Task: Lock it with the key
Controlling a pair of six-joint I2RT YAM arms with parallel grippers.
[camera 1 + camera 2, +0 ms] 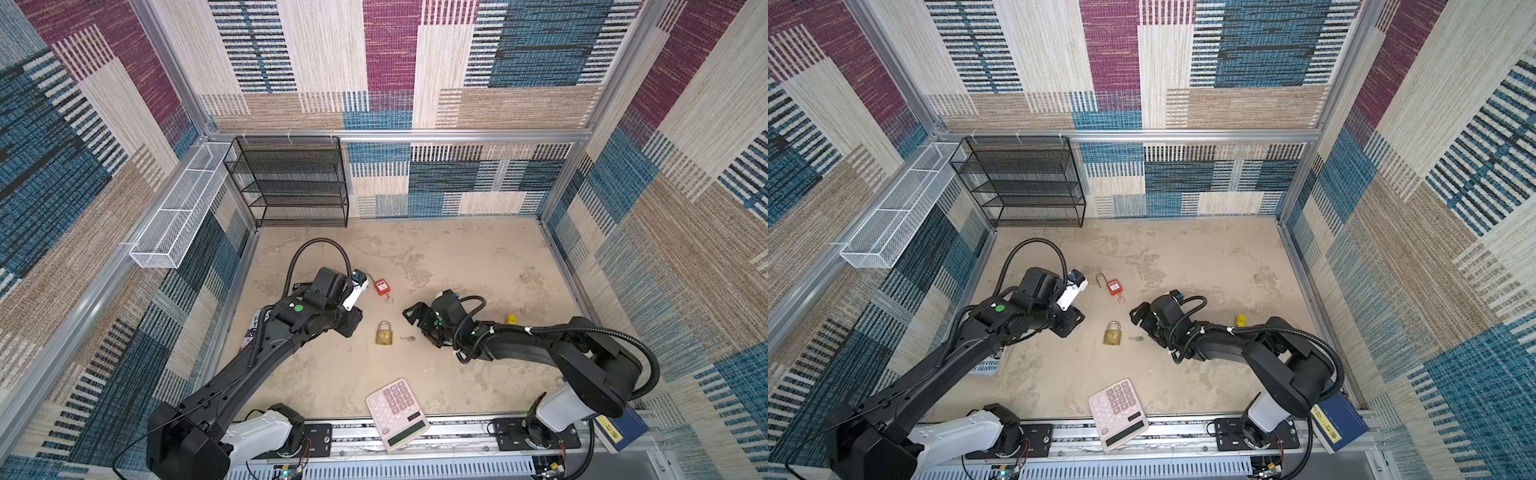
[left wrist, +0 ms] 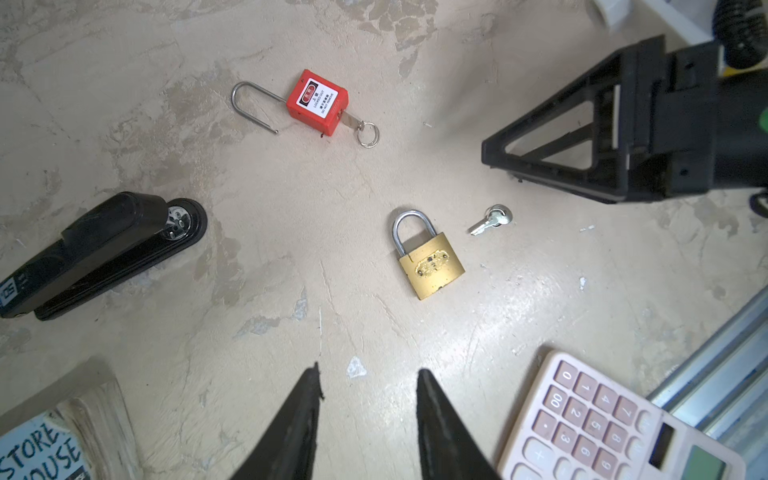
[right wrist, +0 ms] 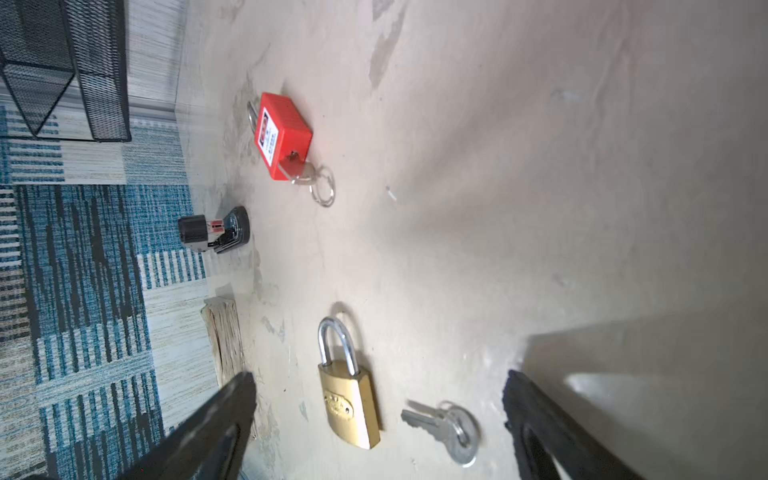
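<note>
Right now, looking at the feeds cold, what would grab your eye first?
A brass padlock lies mid-table with a small loose key just right of it in both top views. The right gripper is wide open beside that key. Behind them lies a red padlock, shackle swung open, a ringed key in its body.

A calculator (image 1: 397, 413) is lying at the bench's (image 1: 478, 266) front edge, a stapler (image 2: 99, 249) and book (image 2: 41, 453) are sitting at its left, and a mesh rack (image 1: 291, 183) is standing at the back.
</note>
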